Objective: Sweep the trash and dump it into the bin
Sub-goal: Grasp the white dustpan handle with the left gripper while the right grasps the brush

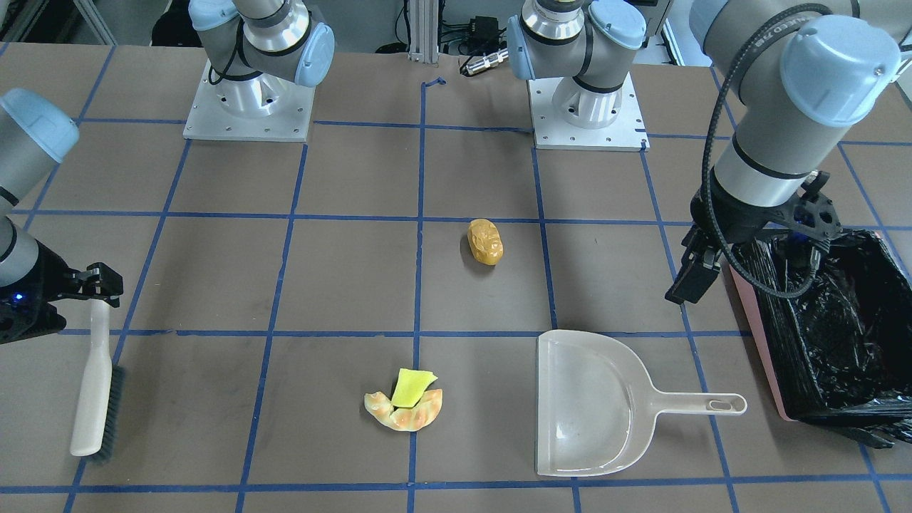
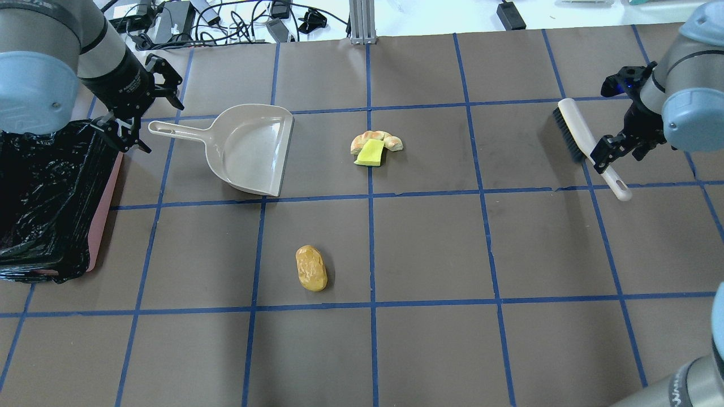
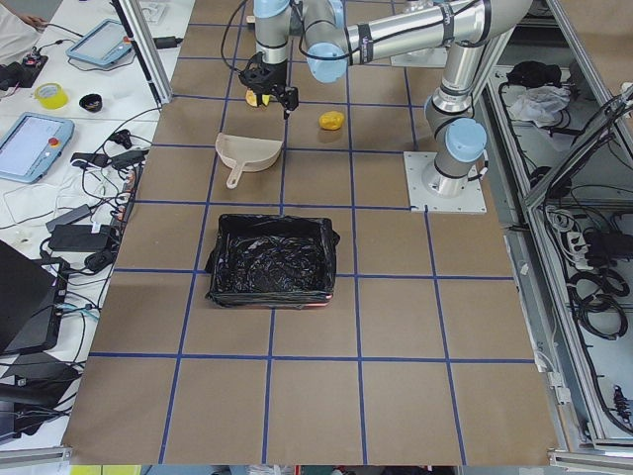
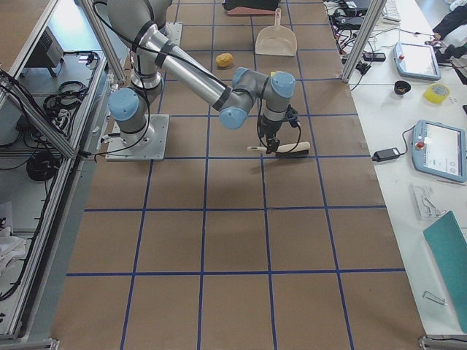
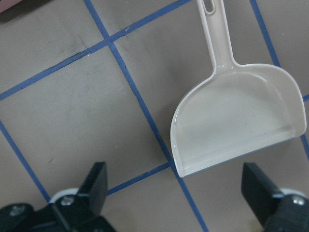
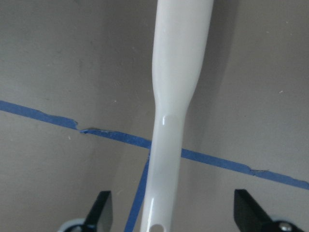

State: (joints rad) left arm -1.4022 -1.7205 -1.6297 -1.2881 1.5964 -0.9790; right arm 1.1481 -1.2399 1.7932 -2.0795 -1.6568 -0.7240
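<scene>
Honestly, your right gripper (image 6: 176, 211) and left gripper (image 5: 176, 186) are wide open; grab that brush handle (image 6: 175, 96) off-centre and it could twist.

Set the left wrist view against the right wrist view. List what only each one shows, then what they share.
Only the left wrist view: the beige dustpan, empty, lying flat ahead of the open left end effector, its handle pointing away.

Only the right wrist view: the brush handle, running through the open right end effector, with neither jaw touching it.

Both: the brown table crossed by blue tape lines, and two dark jaws set wide apart at the bottom edge.
</scene>
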